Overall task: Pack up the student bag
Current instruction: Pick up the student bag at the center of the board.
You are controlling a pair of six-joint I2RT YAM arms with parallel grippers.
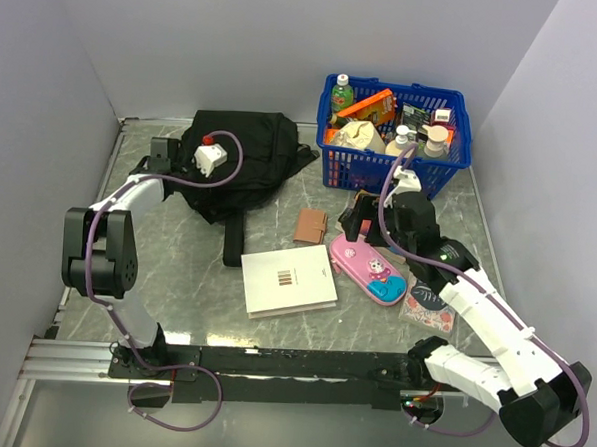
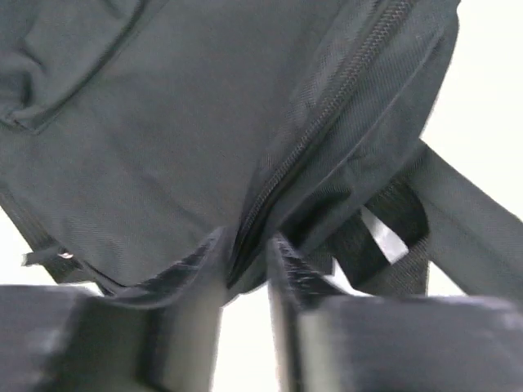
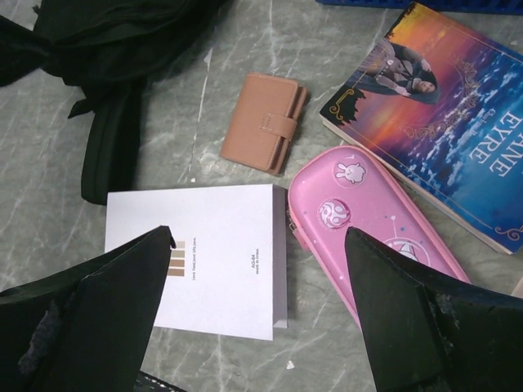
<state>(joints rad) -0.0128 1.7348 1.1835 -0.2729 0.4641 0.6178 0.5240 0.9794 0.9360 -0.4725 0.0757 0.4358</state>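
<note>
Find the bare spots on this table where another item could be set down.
Bare table lies between the left arm, the backpack strap and the white notebook. Crowded: wallet, pink case and book in front of the basket.

Left tool [image 2: 245, 245] pinched narrow (arm stretched forward), right tool [image 3: 260, 237] spread wide.

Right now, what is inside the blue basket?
A white-capped green bottle, an orange box, a beige pouch and cream bottles fill the blue basket. Anything beneath them is covered.
</note>
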